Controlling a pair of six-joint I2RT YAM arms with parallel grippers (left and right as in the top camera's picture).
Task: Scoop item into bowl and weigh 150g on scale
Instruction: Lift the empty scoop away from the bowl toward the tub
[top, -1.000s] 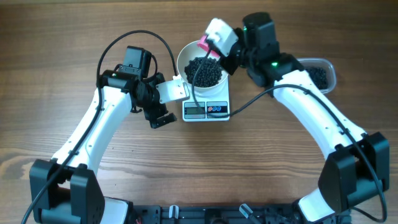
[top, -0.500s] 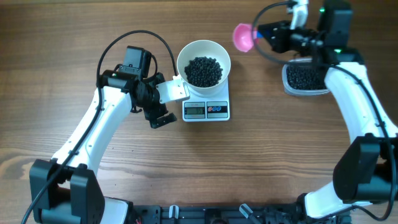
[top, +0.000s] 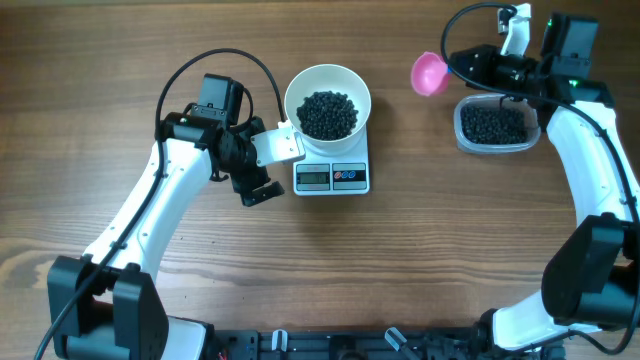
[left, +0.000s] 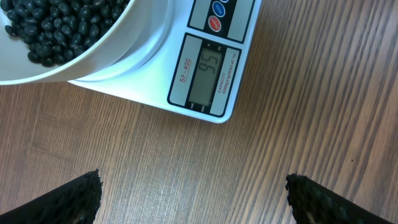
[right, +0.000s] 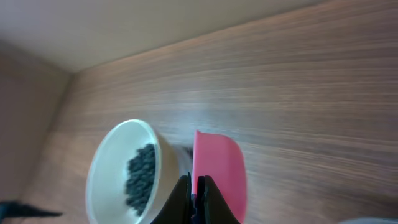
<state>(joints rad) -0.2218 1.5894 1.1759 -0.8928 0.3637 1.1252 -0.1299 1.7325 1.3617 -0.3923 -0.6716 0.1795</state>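
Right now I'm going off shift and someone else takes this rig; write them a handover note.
Left claw: open, empty, beside the scale.
Right claw: shut on the pink scoop, which looks empty, near the clear tub.
Bowl sits on the scale with beans in it; display reads 95.
Left to do: scoop more beans from the tub until it reads 150.

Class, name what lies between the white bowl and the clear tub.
Overhead view: only the pink scoop, held by the right claw over bare tabletop.
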